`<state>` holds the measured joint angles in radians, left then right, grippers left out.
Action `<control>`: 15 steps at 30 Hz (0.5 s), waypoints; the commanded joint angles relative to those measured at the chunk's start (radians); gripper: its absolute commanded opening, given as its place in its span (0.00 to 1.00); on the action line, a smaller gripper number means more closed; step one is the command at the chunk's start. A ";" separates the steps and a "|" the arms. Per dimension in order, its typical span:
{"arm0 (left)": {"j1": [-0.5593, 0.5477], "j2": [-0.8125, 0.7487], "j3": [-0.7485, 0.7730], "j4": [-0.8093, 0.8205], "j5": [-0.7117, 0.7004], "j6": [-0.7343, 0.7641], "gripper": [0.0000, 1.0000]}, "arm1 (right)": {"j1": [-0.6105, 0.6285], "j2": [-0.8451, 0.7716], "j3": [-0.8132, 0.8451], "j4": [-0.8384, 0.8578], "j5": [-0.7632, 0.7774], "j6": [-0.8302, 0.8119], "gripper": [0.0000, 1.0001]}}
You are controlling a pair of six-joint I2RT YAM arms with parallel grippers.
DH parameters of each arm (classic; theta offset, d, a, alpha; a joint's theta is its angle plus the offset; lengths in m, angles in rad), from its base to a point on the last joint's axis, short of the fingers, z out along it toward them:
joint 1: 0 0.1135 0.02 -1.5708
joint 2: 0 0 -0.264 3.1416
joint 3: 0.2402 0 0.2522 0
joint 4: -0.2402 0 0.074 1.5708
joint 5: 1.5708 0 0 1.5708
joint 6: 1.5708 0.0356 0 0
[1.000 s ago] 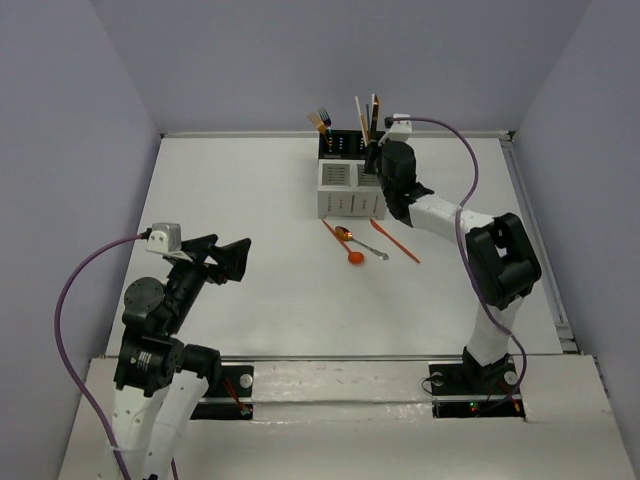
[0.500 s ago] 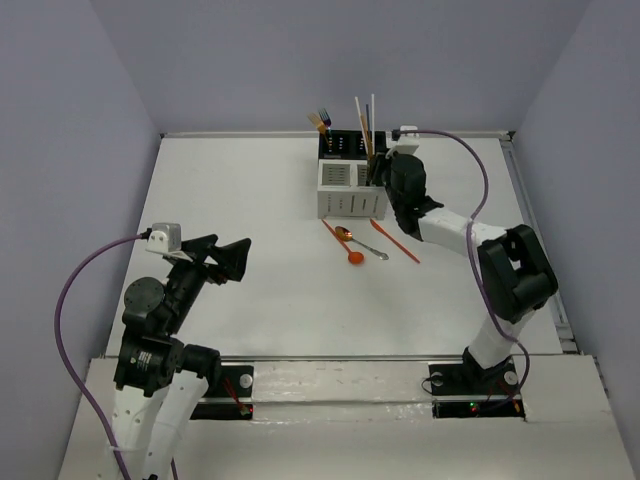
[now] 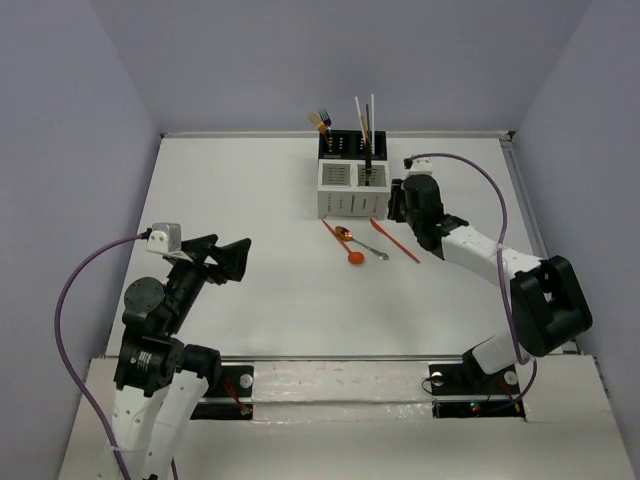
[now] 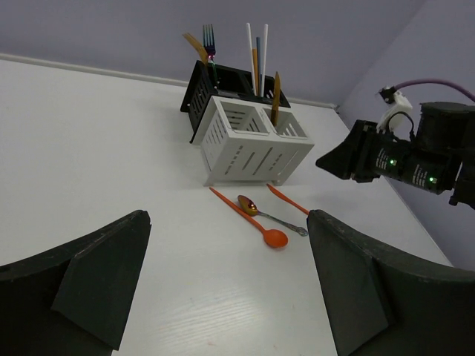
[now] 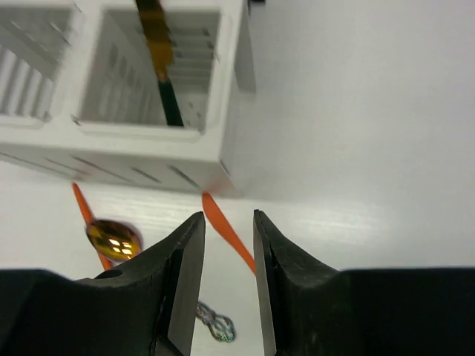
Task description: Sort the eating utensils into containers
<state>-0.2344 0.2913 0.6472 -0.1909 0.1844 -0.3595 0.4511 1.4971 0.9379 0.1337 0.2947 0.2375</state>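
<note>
The containers are a caddy (image 3: 350, 190) of two white slotted boxes in front and two black boxes behind. Forks (image 3: 321, 120) stand in the left black box. White and orange sticks (image 3: 365, 112) stand in the right black box. A wooden-and-black stick (image 5: 159, 59) stands in the right white box. An orange spoon (image 3: 343, 244), a gold iridescent spoon (image 3: 361, 242) and an orange stick (image 3: 395, 241) lie in front of the caddy. My right gripper (image 3: 395, 205) is narrowly open and empty above the orange stick (image 5: 226, 230). My left gripper (image 3: 232, 256) is open and empty, far left.
The caddy's right white wall (image 5: 236, 96) is just ahead of my right fingers (image 5: 185, 259). The left wrist view shows the caddy (image 4: 252, 144), the spoons (image 4: 256, 219) and my right arm (image 4: 401, 159). Grey walls enclose the white table (image 3: 250, 190).
My right gripper let go of the wooden-and-black stick, which now stands in the right white box. It drew back right and down beside the caddy. The left arm has not moved.
</note>
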 commanded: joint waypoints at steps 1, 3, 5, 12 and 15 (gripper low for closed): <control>-0.005 -0.015 -0.008 0.054 0.023 0.014 0.99 | -0.032 0.050 0.016 -0.250 -0.025 0.051 0.48; -0.005 -0.017 -0.008 0.054 0.021 0.013 0.99 | -0.041 0.083 0.035 -0.287 -0.034 0.056 0.49; -0.005 -0.015 -0.008 0.054 0.021 0.013 0.99 | -0.051 0.129 0.053 -0.324 -0.058 0.057 0.49; -0.005 -0.021 -0.008 0.051 0.013 0.013 0.99 | -0.075 0.248 0.099 -0.374 -0.141 0.031 0.50; -0.005 -0.023 -0.006 0.051 0.013 0.013 0.99 | -0.075 0.268 0.111 -0.375 -0.166 0.025 0.52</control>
<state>-0.2344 0.2825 0.6472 -0.1909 0.1844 -0.3595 0.3798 1.7485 1.0000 -0.2031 0.1883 0.2768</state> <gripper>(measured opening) 0.989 0.508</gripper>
